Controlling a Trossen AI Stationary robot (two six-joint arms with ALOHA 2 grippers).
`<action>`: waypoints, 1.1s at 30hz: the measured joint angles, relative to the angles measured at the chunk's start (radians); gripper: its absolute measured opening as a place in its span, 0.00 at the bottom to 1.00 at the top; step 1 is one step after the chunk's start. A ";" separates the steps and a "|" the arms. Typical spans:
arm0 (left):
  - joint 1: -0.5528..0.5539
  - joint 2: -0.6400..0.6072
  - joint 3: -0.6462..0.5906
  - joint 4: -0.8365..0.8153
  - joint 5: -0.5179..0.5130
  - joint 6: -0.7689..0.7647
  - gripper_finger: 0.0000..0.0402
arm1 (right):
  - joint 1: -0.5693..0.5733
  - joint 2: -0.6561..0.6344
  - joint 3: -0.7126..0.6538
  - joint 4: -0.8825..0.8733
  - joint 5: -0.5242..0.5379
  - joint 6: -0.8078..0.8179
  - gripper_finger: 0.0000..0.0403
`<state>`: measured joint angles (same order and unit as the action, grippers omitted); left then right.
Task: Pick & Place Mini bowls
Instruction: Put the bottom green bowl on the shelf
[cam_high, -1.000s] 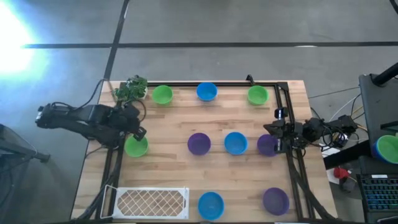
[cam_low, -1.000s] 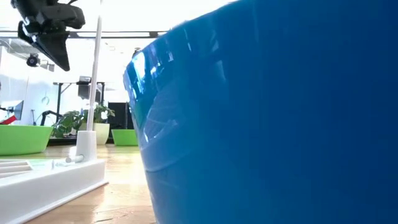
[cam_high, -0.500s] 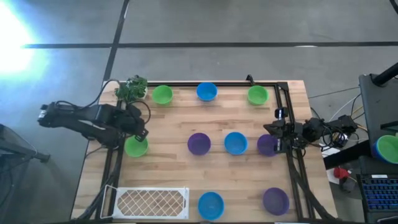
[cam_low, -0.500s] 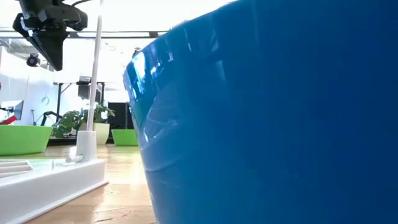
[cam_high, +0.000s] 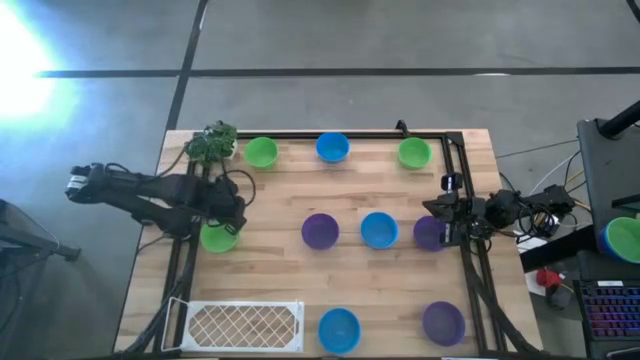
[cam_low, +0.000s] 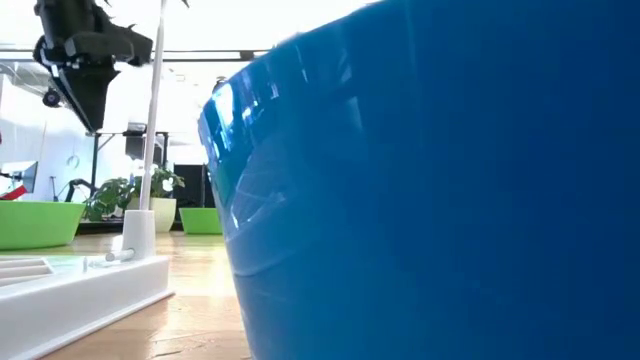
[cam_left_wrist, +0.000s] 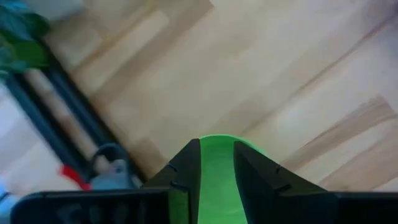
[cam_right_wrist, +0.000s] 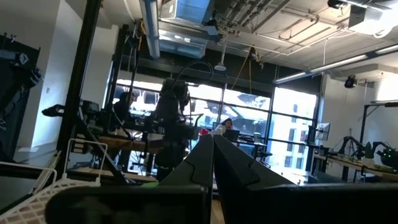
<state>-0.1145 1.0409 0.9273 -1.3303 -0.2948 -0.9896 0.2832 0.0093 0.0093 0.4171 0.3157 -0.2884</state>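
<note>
High view: left tool (cam_high: 232, 212) poised over the near-left green mini bowl (cam_high: 218, 238), fingers parted, nothing gripped. Left wrist view: dark fingers (cam_left_wrist: 186, 168) spread either side of a strip of the green bowl, bare wood beyond. All mini bowls round, mouths up, no long axis to speak of. Back row near the far edge of the desk (cam_high: 270, 275): green (cam_high: 261, 152), blue (cam_high: 332, 147), green (cam_high: 414, 153). Middle row: purple (cam_high: 320, 230), blue (cam_high: 379, 229), purple (cam_high: 428, 232) just beside the right tool (cam_high: 447, 222), clenched empty at the right rail. Front edge: white mesh tray (cam_high: 245, 325), blue (cam_high: 339, 329), purple (cam_high: 443, 322). Toy plant (cam_high: 211, 143) at the far left corner. Open wood between rows.
</note>
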 joint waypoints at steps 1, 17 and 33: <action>0.000 0.008 -0.018 0.027 0.020 0.000 0.22 | 0.000 0.000 0.000 -0.001 0.000 0.000 0.02; 0.000 0.075 -0.218 0.266 0.188 -0.066 0.22 | 0.000 0.000 0.000 -0.003 0.000 0.000 0.02; 0.000 0.080 -0.246 0.326 0.233 -0.075 0.22 | 0.000 0.000 0.000 -0.019 0.000 -0.003 0.02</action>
<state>-0.1150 1.1210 0.6815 -1.0040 -0.0619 -1.0641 0.2832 0.0092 0.0093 0.3981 0.3157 -0.2916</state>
